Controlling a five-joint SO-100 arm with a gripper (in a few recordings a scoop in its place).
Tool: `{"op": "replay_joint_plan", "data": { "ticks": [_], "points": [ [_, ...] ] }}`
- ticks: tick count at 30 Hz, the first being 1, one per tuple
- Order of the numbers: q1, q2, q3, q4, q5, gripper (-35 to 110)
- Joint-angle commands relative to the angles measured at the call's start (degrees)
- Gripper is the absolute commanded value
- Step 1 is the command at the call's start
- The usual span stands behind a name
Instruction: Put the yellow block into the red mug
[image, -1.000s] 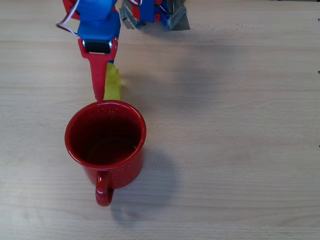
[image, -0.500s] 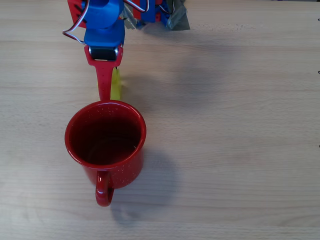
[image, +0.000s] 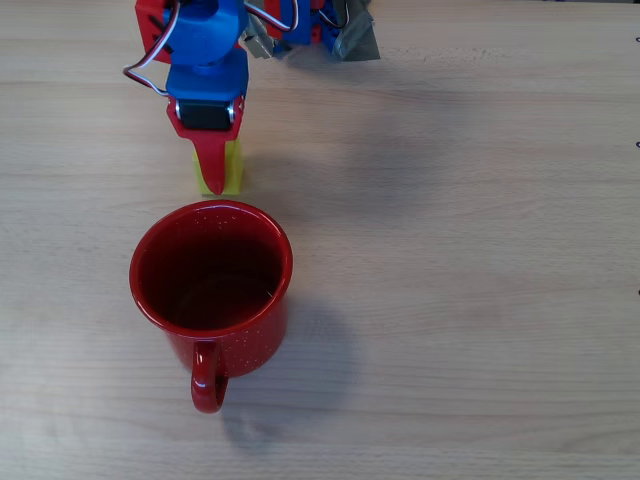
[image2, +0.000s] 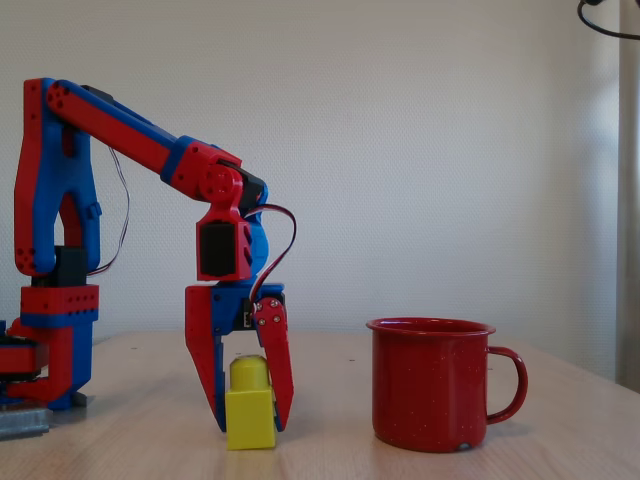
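The yellow block stands upright on the table, stud on top, to the left of the red mug in the fixed view. My gripper points straight down over it, open, one red finger on each side of the block and tips near the table. Whether the fingers touch the block is unclear. In the overhead view the gripper covers the middle part of the yellow block, which lies just above the red mug. The mug is upright, its handle pointing toward the bottom edge.
The arm's red and blue base stands at the left of the fixed view, at the top edge of the overhead view. The wooden table stretches wide to the right of the mug.
The gripper has drawn back from the mug's rim toward the arm's base and swung more upright. More of the yellow block now shows. The mug has not moved.
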Motion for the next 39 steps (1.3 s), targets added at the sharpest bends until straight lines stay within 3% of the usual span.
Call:
{"op": "replay_joint_plan", "data": {
  "ticks": [1, 7, 21, 29, 39],
  "points": [
    [0.4, 2.2, -1.3, -0.4, -0.1, 3],
    [1.0, 2.9, -3.6, 2.3, 1.4, 0],
    [0.8, 8.9, -23.8, 26.1, 6.2, 0],
    [-3.4, 9.5, -44.4, 39.2, 9.3, 0],
    [-8.7, 5.2, -60.7, 42.1, 13.1, 0]
  ]
}}
